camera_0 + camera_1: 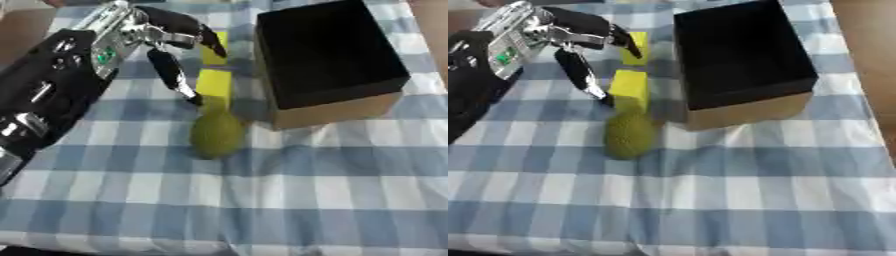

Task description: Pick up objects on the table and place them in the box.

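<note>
A green, round fruit (216,133) lies on the blue checked cloth, just left of the box. Behind it a yellow block (213,84) lies lengthwise, and a second yellow piece (634,49) shows farther back. The open box (328,60) has a black inside and tan cardboard walls; nothing shows in it. My left hand (166,40) hovers over the yellow block with fingers spread and relaxed, one finger (175,77) pointing down to just above the fruit's top. It holds nothing. My right hand appears in neither view.
My black left forearm (44,95) fills the left side. The checked tablecloth (306,200) stretches across the front. Brown table surface (868,30) shows at the far right beyond the cloth's edge.
</note>
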`<action>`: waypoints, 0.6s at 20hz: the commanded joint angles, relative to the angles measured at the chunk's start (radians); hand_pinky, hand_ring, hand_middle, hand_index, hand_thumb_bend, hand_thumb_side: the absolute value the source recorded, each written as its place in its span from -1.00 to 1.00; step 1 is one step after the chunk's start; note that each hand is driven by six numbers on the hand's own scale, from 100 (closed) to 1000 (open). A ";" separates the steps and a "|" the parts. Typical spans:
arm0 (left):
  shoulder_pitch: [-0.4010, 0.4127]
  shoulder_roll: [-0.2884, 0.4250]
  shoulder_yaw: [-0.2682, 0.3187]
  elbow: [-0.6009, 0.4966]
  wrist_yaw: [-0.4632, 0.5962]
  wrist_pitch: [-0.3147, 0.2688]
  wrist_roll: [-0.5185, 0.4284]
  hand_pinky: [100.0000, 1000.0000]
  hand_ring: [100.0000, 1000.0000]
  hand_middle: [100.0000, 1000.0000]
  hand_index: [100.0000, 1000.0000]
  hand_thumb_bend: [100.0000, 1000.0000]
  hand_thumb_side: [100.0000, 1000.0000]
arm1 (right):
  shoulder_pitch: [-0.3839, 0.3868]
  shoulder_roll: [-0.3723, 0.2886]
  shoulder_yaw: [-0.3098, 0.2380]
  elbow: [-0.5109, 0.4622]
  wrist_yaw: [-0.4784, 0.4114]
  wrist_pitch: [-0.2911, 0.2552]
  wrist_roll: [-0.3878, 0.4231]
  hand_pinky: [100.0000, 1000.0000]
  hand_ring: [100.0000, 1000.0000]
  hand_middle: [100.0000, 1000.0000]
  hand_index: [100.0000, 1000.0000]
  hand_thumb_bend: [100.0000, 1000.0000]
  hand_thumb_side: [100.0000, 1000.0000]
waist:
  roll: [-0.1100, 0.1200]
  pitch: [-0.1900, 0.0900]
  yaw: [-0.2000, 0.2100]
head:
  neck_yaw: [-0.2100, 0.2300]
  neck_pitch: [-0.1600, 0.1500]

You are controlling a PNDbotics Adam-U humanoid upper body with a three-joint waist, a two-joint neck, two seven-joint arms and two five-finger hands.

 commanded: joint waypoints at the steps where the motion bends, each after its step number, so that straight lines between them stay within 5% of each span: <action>1: -0.015 0.002 0.027 0.005 -0.027 -0.285 -0.294 0.92 0.80 0.64 0.84 0.20 -0.05 | -0.008 -0.013 -0.008 -0.010 -0.006 0.001 0.003 0.76 1.00 -0.22 0.71 -1.00 -0.18 | 0.011 -0.019 -0.004 | 0.007 -0.003; 12: -0.007 -0.029 0.060 0.053 -0.090 -0.292 -0.294 0.90 0.79 0.62 0.82 0.18 -0.05 | -0.018 -0.004 -0.008 -0.010 -0.009 0.005 0.013 0.77 1.00 -0.23 0.71 -1.00 -0.18 | 0.013 -0.005 -0.014 | 0.016 -0.010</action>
